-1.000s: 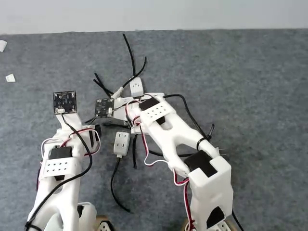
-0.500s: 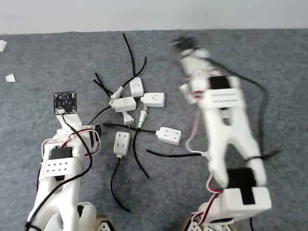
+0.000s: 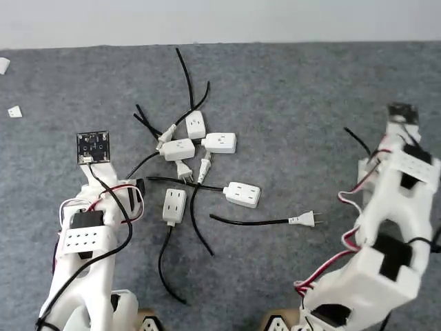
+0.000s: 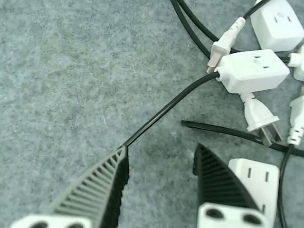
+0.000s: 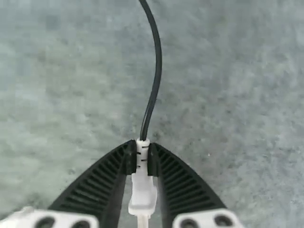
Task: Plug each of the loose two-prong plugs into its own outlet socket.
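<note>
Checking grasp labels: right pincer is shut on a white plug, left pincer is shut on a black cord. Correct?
Not quite. The left pincer is open and holds nothing; the black cord lies on the carpet beside one of its fingers, as the left wrist view shows. The right pincer is indeed shut on a white plug.

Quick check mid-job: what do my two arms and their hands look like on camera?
The left arm and right arm are white plastic shells with black motor blocks and loose red, white and black wires. The left hand and right hand each have two dark, ribbed, tapered fingers on white bases with round holes.
</note>
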Robot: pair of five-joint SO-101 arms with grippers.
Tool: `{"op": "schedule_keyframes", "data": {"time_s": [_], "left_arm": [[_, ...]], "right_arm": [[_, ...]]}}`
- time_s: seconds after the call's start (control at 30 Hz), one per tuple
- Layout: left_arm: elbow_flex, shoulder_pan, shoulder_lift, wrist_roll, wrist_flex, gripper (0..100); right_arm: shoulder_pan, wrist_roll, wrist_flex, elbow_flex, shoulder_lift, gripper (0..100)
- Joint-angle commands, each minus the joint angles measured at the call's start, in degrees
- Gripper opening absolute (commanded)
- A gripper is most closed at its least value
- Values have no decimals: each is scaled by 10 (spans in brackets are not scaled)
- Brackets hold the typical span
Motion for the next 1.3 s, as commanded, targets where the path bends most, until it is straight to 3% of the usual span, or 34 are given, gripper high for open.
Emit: {"op": "schedule_keyframes", "data": {"time_s": [0.0, 0.17, 0.33, 0.43, 0.57, 0.83, 1.27], "left_arm": [[-8, 4, -11, 2, -14, 209], [-7, 4, -11, 2, -14, 209], [-7, 4, -11, 2, -16, 209], [-7, 4, -11, 2, -16, 209], [-7, 4, -11, 2, -16, 209], [-7, 4, -11, 2, -16, 209], [-6, 4, -11, -18, -14, 209]], "right_arm": [[11, 48, -13, -6, 8, 45], [13, 70, 3, -6, -7, 189], [11, 54, 49, -6, -80, 193], [15, 34, 73, -4, -131, 158], [25, 37, 87, 3, -146, 7], [73, 38, 34, 21, -81, 15], [38, 33, 22, 3, -26, 17]]}}
